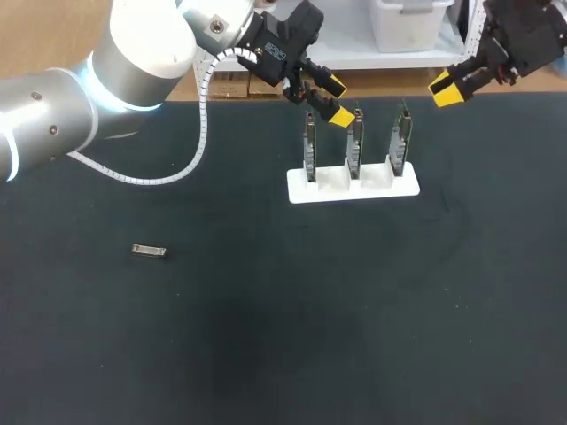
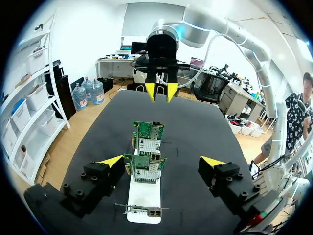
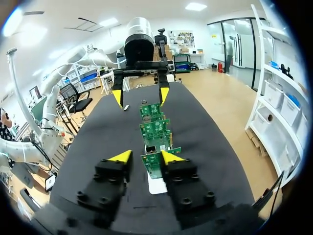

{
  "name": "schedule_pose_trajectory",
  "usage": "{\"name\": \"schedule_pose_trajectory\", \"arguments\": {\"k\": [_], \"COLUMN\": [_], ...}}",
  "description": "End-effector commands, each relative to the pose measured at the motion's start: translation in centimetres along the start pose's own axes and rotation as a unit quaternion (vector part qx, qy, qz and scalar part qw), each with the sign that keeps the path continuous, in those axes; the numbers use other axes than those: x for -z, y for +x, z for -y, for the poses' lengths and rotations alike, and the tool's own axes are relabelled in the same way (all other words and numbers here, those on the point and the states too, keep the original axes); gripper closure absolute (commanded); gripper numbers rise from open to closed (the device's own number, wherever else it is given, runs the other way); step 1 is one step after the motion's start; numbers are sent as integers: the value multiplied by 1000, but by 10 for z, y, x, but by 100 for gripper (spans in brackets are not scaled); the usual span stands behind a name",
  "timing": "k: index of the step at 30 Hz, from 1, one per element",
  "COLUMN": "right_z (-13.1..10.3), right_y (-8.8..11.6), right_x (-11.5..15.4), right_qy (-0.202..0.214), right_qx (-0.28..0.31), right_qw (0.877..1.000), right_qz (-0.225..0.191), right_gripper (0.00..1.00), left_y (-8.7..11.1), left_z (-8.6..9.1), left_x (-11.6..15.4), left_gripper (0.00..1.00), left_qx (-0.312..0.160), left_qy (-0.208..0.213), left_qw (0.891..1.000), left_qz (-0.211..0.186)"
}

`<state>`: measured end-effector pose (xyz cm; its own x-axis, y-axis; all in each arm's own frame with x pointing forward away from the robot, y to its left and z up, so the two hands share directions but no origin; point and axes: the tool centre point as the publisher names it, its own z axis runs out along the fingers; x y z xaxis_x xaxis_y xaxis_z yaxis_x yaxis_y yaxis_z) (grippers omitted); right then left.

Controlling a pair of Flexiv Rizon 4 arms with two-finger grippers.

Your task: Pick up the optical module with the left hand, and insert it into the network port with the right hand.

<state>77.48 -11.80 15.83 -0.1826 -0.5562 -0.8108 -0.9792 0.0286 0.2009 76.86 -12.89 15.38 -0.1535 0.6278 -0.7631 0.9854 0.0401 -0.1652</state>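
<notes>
The small silver metal optical module (image 1: 149, 251) lies flat on the dark table (image 1: 354, 310), long axis crosswise, well left of the wide-open, empty left gripper (image 1: 337, 100); the narrower-open right gripper (image 3: 145, 156) is farther

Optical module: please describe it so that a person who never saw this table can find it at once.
On the dark table, a white holder stands near the far edge with three upright green cards. The optical module lies alone well to its left, nearer the robot. It is the only small silvery bar lying flat, touching nothing.
</notes>
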Motion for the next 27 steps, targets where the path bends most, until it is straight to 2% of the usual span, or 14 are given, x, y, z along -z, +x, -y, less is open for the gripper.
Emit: {"name": "schedule_pose_trajectory", "arguments": {"k": [1, 8, 10, 16, 22, 27], "right_z": [-3, -3, -3, -3, -3, -3], "right_y": [0, 0, 0, 0, 0, 0], "right_x": [0, 0, 0, 0, 0, 0], "right_qy": [4, 4, 4, 4, 4, 4], "right_qx": [0, 0, 0, 0, 0, 0], "right_qw": [1000, 1000, 1000, 1000, 1000, 1000], "right_qz": [0, 0, 0, 0, 0, 0], "right_gripper": [0, 0, 0, 0, 0, 0], "left_y": [0, -1, -5, -13, -10, 4], "left_z": [0, 1, 0, 1, 12, 28], "left_x": [1, 2, 5, 15, 34, 54], "left_gripper": [0, 0, 0, 0, 0, 0], "left_qx": [0, -5, 8, 0, -5, 14], "left_qy": [0, 1, -8, -21, -48, -78], "left_qw": [1000, 1000, 1000, 999, 998, 995], "left_qz": [-2, -1, -15, -27, -39, -65]}}
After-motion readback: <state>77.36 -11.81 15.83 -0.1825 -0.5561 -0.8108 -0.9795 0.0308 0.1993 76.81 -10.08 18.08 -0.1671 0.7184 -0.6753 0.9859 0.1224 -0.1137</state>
